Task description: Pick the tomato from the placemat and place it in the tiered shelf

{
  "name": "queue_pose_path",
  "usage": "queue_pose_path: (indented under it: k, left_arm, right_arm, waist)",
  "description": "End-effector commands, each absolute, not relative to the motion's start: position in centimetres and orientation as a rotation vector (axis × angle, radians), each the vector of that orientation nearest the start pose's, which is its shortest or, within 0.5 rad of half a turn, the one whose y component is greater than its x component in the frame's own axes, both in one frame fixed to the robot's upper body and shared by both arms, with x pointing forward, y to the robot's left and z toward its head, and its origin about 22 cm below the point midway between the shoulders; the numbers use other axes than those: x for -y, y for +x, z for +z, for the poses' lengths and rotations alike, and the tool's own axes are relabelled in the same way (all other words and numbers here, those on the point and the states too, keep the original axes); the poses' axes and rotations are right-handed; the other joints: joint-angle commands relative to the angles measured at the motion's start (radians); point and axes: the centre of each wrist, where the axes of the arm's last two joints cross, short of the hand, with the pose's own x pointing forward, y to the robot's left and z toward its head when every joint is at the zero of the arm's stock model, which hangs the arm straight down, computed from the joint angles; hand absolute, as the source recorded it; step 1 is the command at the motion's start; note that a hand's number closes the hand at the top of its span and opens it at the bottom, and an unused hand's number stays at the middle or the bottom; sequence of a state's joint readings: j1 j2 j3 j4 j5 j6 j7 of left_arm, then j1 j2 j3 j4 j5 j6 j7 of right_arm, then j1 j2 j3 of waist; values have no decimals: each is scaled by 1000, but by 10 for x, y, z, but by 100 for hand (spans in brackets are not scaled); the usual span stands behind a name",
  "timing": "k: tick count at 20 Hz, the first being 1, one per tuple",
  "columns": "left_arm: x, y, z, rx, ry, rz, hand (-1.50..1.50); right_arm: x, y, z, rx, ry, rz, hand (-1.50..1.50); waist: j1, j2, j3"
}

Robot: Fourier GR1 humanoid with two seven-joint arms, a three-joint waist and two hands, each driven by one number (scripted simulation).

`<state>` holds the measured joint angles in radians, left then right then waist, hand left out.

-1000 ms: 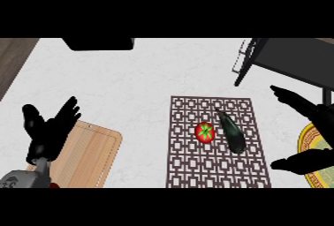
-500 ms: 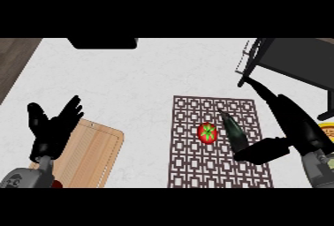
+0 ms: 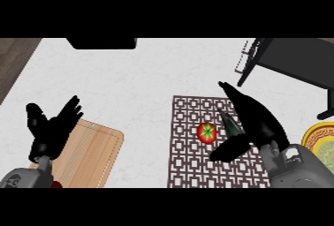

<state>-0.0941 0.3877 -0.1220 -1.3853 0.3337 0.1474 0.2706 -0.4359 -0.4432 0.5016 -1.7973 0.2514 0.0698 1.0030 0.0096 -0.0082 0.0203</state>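
Observation:
A red tomato (image 3: 206,132) with a green stem lies on the brown patterned placemat (image 3: 189,163). My right hand (image 3: 257,120) hovers just right of it, open, fingers straight and pointing up-left, thumb (image 3: 227,150) reaching below the tomato. A dark green vegetable (image 3: 229,125) lies beside the tomato, partly hidden under that hand. The black tiered shelf (image 3: 287,57) stands at the upper right. My left hand (image 3: 51,126) rests open at the left, fingers up.
A wooden cutting board (image 3: 91,154) lies at the lower left under the left hand. A yellow-rimmed plate (image 3: 320,139) shows at the right edge. A black object (image 3: 102,43) sits at the counter's far edge.
My right hand has moved left over the placemat, closing in on the tomato and covering more of the green vegetable. The left hand stays put.

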Motion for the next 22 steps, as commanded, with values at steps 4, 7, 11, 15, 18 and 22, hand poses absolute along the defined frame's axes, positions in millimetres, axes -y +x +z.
queue_pose_path:
  k: [4, 7, 11, 15, 18, 22]
  left_arm:
    - [-289, 248, -12, 1112, 96, 46, 0]
    - [-289, 249, -20, 1115, 99, 40, 0]
    - [-291, 235, -23, 1125, 83, 48, 0]
    - [-294, 248, -30, 1116, 99, 36, 0]
    - [-293, 252, -21, 1103, 84, 53, 0]
    - [-272, 249, -27, 1105, 95, 44, 0]
  right_arm:
    - [128, 277, 119, 970, -618, 886, -150]
    - [124, 272, 108, 968, -643, 863, -150]
    - [116, 266, 86, 954, -687, 887, -150]
    - [125, 273, 102, 967, -706, 881, -150]
    - [121, 276, 85, 943, -697, 874, -150]
    - [109, 275, 88, 935, -732, 878, -150]
  waist:
    - [3, 8, -21]
    - [-5, 9, -21]
    - [1, 7, -21]
    - [-11, 9, -21]
    - [-6, 10, -21]
    - [-8, 8, -21]
